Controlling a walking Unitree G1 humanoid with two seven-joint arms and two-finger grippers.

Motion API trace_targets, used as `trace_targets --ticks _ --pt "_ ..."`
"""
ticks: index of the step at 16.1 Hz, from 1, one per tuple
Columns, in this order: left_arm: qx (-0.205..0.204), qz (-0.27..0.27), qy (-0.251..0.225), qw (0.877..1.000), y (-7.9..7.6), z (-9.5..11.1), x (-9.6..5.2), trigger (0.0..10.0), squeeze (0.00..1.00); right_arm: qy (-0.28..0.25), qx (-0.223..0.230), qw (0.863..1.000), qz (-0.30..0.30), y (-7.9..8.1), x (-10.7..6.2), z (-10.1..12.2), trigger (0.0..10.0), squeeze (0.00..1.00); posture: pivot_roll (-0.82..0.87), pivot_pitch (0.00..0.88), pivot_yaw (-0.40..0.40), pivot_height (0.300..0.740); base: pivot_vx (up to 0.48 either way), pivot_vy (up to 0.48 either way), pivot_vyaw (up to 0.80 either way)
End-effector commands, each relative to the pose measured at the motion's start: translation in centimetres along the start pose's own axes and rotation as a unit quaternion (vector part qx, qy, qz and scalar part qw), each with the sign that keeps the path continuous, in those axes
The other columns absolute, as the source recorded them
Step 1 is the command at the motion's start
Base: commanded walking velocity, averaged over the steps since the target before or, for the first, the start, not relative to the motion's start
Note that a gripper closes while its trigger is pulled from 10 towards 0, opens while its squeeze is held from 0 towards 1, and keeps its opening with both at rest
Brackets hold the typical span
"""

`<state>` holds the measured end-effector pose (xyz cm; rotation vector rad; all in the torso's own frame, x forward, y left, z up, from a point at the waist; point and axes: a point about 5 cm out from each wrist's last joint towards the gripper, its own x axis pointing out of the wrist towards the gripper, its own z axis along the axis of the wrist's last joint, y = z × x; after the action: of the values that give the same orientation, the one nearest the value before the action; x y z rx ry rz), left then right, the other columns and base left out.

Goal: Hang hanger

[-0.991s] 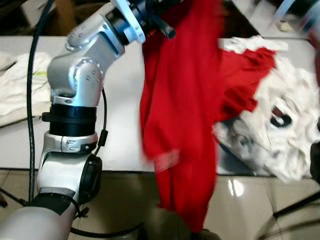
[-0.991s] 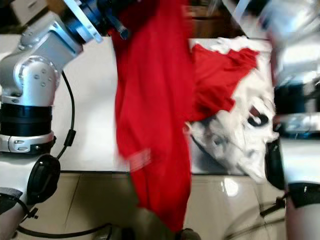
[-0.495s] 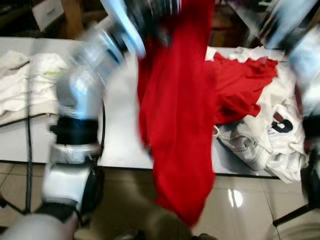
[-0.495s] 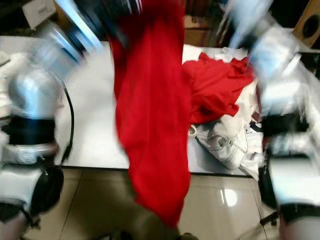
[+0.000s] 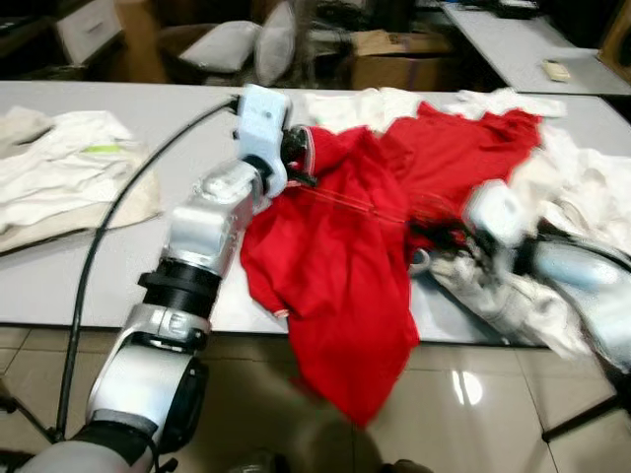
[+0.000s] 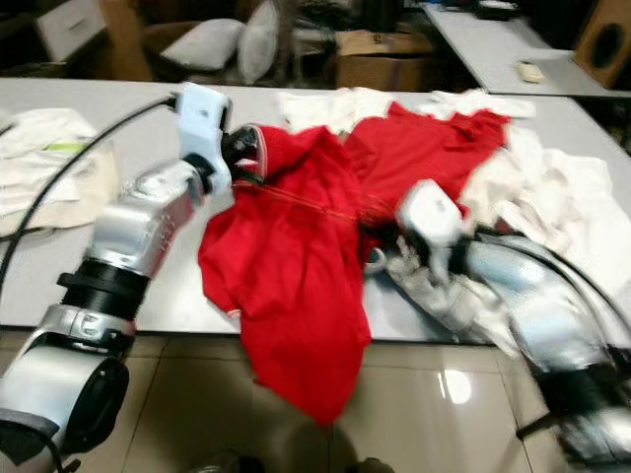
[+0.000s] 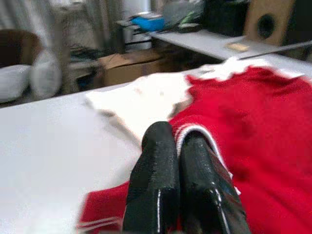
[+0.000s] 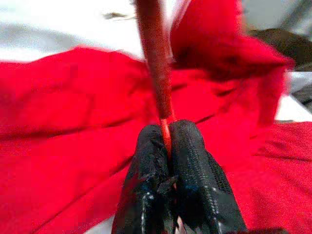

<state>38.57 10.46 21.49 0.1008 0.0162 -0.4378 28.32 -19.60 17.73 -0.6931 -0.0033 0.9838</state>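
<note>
A red shirt [image 5: 335, 256] lies spread on the white table [image 5: 59, 286], its lower part hanging over the front edge. My left gripper [image 5: 299, 166] is shut on the shirt's white-trimmed collar [image 7: 195, 134], fingers pressed together. My right gripper [image 8: 166, 134] is shut on a thin red hanger bar [image 8: 153, 58] that runs into the red cloth. In the left eye view the right gripper [image 5: 431, 235] sits at the shirt's right side, its fingertips in view above the cloth. Most of the hanger is hidden by the shirt.
A heap of white clothes [image 5: 582, 197] lies on the table's right. A cream garment [image 5: 69, 168] lies on the left. A black cable [image 5: 118, 217] runs along my left arm. Cardboard boxes [image 5: 394, 59] and cushions [image 5: 227, 44] stand behind the table. Tiled floor [image 5: 473, 394] lies below.
The red shirt hung high in front of the camera; both arms have come down and it now rests on the table. The view has also shifted.
</note>
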Motion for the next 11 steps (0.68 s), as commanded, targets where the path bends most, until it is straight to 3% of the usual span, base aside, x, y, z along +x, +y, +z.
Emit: trace_targets --ticks 1,4,5,6,7,8,9,10,11 --pt "0.017 0.012 0.007 1.000 0.3 -0.5 0.1 10.0 0.00 0.000 0.014 0.999 0.038 1.3 -0.4 0.3 10.0 0.00 -0.10 0.000 0.064 0.740 0.000 0.000 0.00" --pt "0.020 -0.001 0.050 0.999 -0.2 -3.7 0.0 10.0 0.00 0.016 0.028 0.999 0.037 2.4 -2.9 1.4 10.0 0.00 -0.11 0.000 0.077 0.740 0.000 0.000 0.00" --pt "0.017 0.002 0.048 0.999 -0.2 -3.8 0.0 10.0 0.00 0.019 0.029 0.999 0.037 2.4 -3.3 1.8 10.0 0.00 -0.11 0.000 0.081 0.740 0.000 0.000 0.00" --pt "-0.011 0.005 0.014 1.000 -0.3 -2.8 0.3 10.0 0.00 0.019 0.032 0.999 0.032 2.2 -4.0 2.5 10.0 0.00 -0.12 0.000 0.090 0.740 0.000 0.000 0.00" --pt "-0.044 -0.002 -0.022 0.999 -0.3 -1.3 0.5 10.0 0.00 0.013 0.039 0.999 0.021 1.9 -4.2 2.9 10.0 0.00 -0.12 0.000 0.091 0.740 0.000 0.000 0.00" --pt "-0.106 -0.028 -0.079 0.991 -0.3 1.6 0.8 10.0 0.00 0.002 0.045 0.999 0.014 1.6 -4.0 3.4 10.0 0.00 -0.12 0.000 0.091 0.740 0.000 0.000 0.00" --pt "-0.122 -0.043 -0.100 0.987 -0.3 2.9 0.8 10.0 0.00 0.002 0.046 0.999 0.014 1.6 -3.9 3.5 10.0 0.00 -0.12 0.000 0.091 0.740 0.000 0.000 0.00" --pt "-0.141 -0.070 -0.137 0.978 -0.3 5.6 0.7 10.0 0.00 0.000 0.048 0.999 0.019 1.5 -3.7 3.6 10.0 0.00 -0.12 0.000 0.088 0.740 0.000 0.000 0.00" --pt "-0.152 -0.119 -0.193 0.962 -0.3 10.8 0.3 10.0 0.00 -0.005 0.060 0.997 0.040 1.5 -2.7 3.5 10.0 0.00 -0.09 0.000 0.070 0.740 0.000 0.000 0.00"
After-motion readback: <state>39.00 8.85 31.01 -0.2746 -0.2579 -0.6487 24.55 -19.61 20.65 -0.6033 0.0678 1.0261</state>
